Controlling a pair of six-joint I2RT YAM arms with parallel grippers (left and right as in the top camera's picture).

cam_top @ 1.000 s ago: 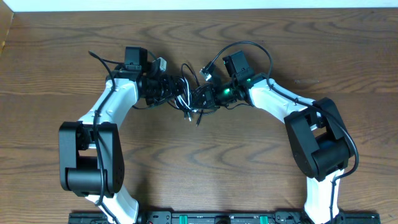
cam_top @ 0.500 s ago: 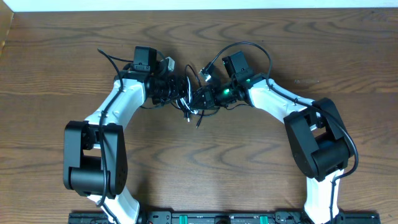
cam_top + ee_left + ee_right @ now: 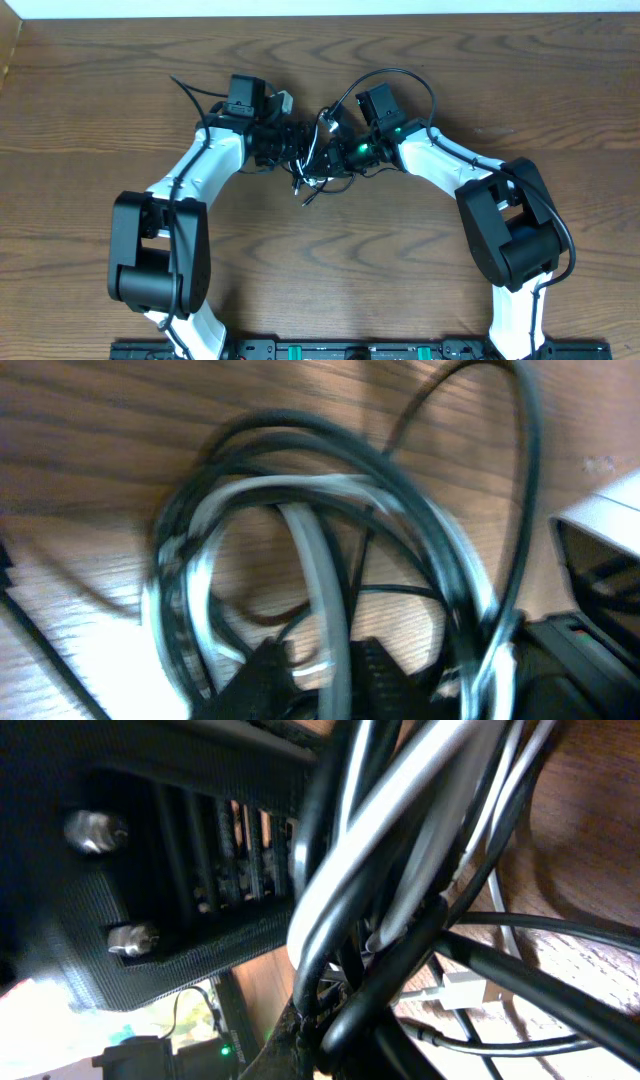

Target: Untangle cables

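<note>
The cables, a black cord and a white cord, lie in one tangled knot at the table's far middle, between the two grippers. My left gripper meets the knot from the left. In the left wrist view, my left gripper is closing its jaws on a strand of the white cord, with loops of the black cord around it. My right gripper holds the knot's right side. In the right wrist view, my right gripper is shut on a bunch of black cord and white cord.
A small white plug lies on the wooden table under the bundle. The right arm's own thick black wire arches over its wrist. The right arm's body is close at the right in the left wrist view.
My left arm has moved right into the knot and its jaws are closing on the white cord. The tangle is bunched tighter. The right arm has not moved.
</note>
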